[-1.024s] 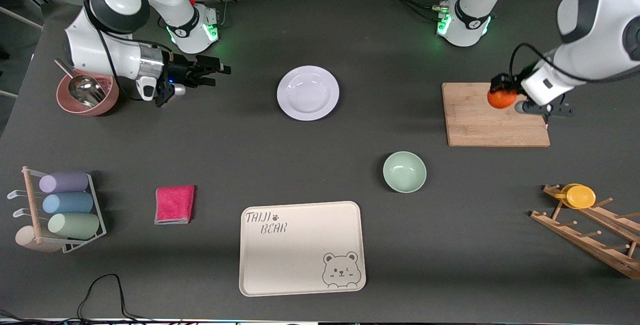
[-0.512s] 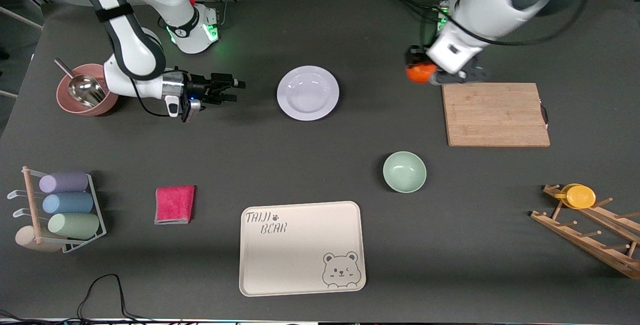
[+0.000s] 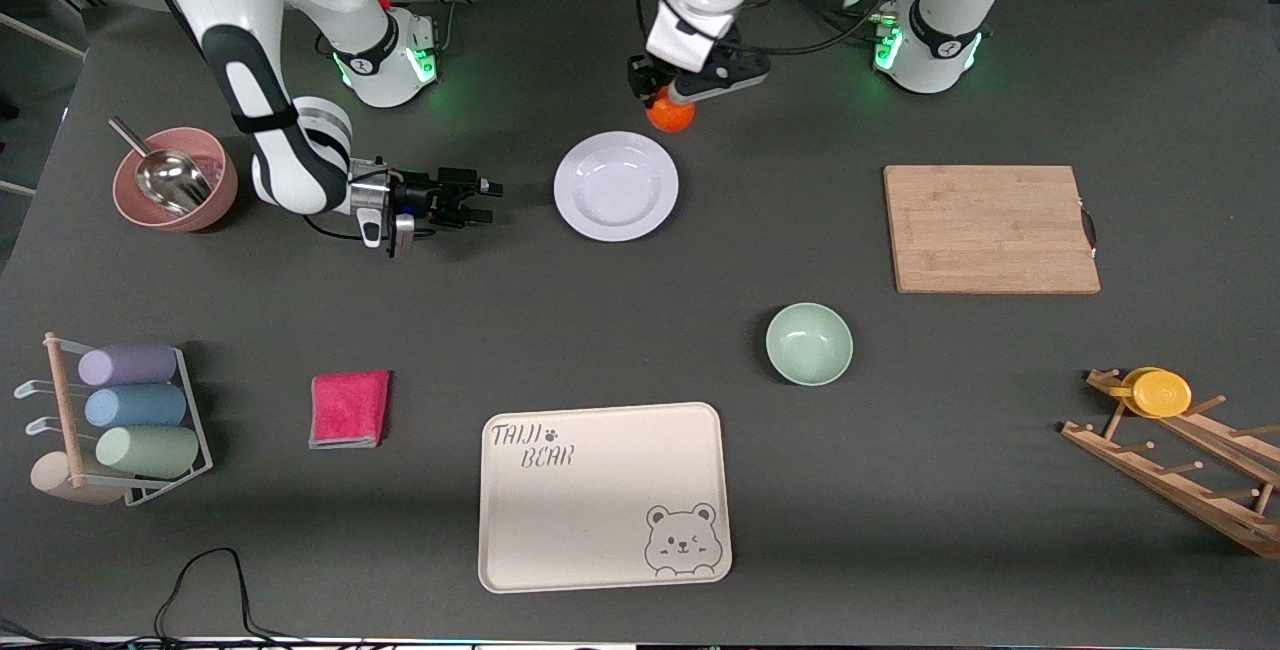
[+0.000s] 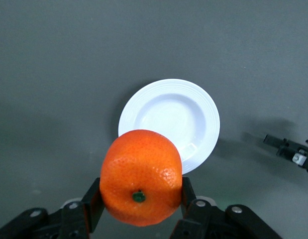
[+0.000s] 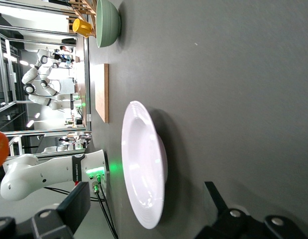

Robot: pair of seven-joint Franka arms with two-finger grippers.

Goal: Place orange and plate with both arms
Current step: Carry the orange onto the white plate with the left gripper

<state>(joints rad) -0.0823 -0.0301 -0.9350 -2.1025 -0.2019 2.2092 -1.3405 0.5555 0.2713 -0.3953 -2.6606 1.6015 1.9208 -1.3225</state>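
Left tool (image 3: pixel 668 98) grips orange (image 3: pixel 670 116); plate (image 3: pixel 616 186) bare; right tool (image 3: pixel 478 200) open.

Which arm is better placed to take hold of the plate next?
Right. The right gripper is open, low beside the plate and aimed at its rim. The left gripper is shut on the orange, above the table near the plate's edge.

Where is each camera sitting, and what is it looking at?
Front view: high across the table, facing both arms' bases; shows left pincer shut on the orange and open right pincer beside the plate.
Left wrist view: looks down past its fingers at the orange, plate below.
Right wrist view: low, sideways at the plate.
All share the plate.
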